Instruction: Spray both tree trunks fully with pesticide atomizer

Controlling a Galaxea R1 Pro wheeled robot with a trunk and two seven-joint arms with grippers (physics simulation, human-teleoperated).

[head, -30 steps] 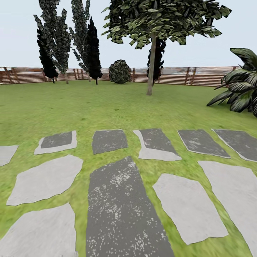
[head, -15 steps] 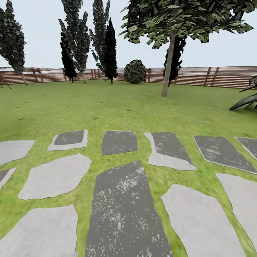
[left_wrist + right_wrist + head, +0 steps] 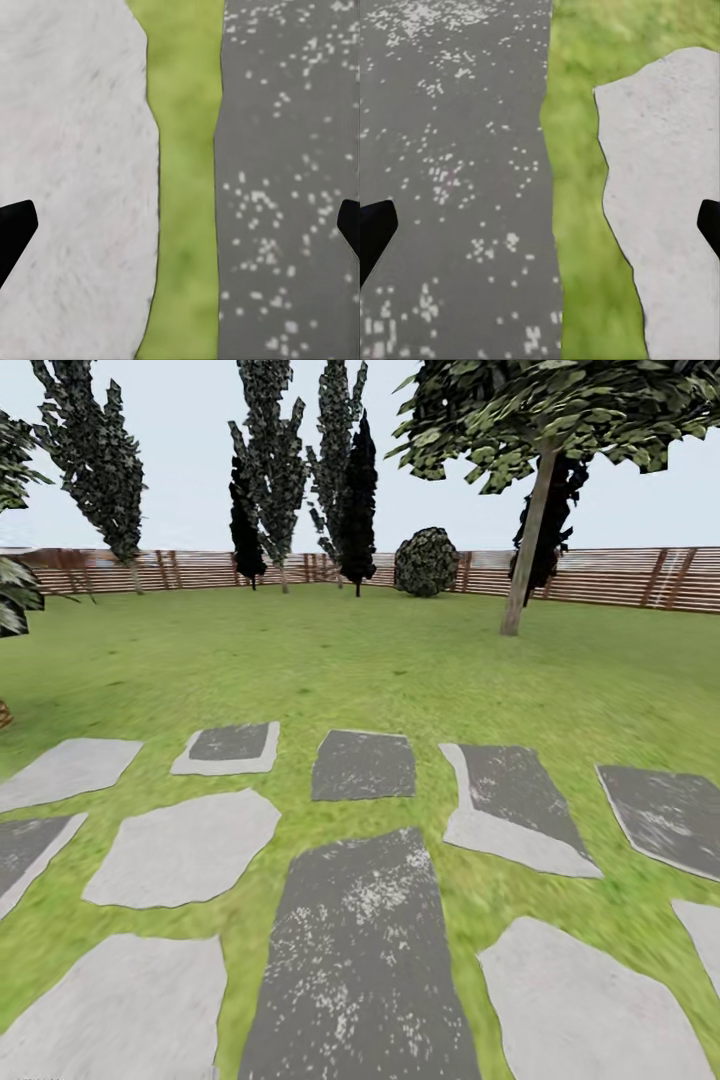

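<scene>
Pale grey-brown bark marks the one tree trunk (image 3: 526,540) on view, a straight bare column rising from the far right of the lawn (image 3: 330,660), just in front of the brown slatted fence (image 3: 610,575), with its leafy crown (image 3: 560,410) spread high above. Beside the trunk stands a dark narrow tree (image 3: 550,530); a round shrub (image 3: 427,562) and a row of dark cypress-like trees (image 3: 300,480) line the fence farther left, and palm fronds (image 3: 15,585) enter at the left edge. Nearer the camera, grey paving stones (image 3: 360,950) lie in the grass, one long dark speckled slab flanked by paler slabs (image 3: 185,847). In the left wrist view the left gripper (image 3: 180,232) hangs over a grass strip between a pale slab and the dark slab, its two fingertips (image 3: 13,229) set wide apart and holding nothing. In the right wrist view the right gripper (image 3: 540,232) hangs likewise over dark slab, grass and pale stone, fingertips (image 3: 375,229) spread wide with nothing between them.
</scene>
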